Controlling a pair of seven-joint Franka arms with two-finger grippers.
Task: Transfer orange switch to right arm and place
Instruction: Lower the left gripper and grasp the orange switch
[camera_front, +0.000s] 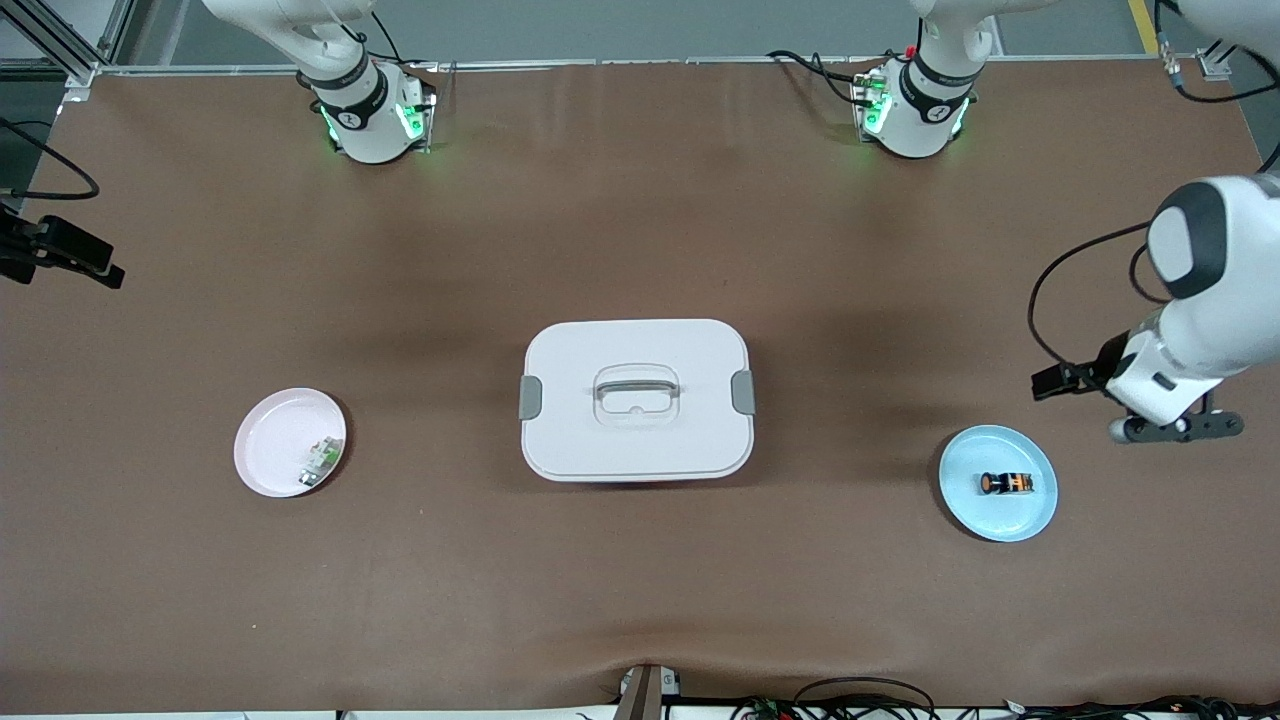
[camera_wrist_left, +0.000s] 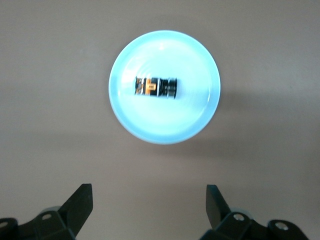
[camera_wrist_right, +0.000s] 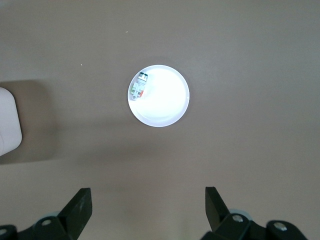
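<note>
The orange switch (camera_front: 1005, 484) (camera_wrist_left: 156, 87), a tiny black cylinder with orange bands, lies on its side on a light-blue plate (camera_front: 1030, 520) (camera_wrist_left: 165, 127) toward the left arm's end of the table. My left gripper (camera_front: 1180, 427) (camera_wrist_left: 148, 195) hangs open over bare table just off that plate's rim, with nothing between its fingers. My right gripper (camera_wrist_right: 148, 195) is open and empty, high over the table near a pink plate (camera_front: 270, 440) (camera_wrist_right: 167, 110). In the front view only a dark part of the right hand (camera_front: 60, 255) shows at the edge.
A small white-and-green part (camera_front: 322, 462) (camera_wrist_right: 137, 87) lies on the pink plate, toward the right arm's end. A white lidded box with a handle (camera_front: 637, 400) (camera_wrist_right: 7, 120) stands mid-table between the two plates. Cables run along the table's edges.
</note>
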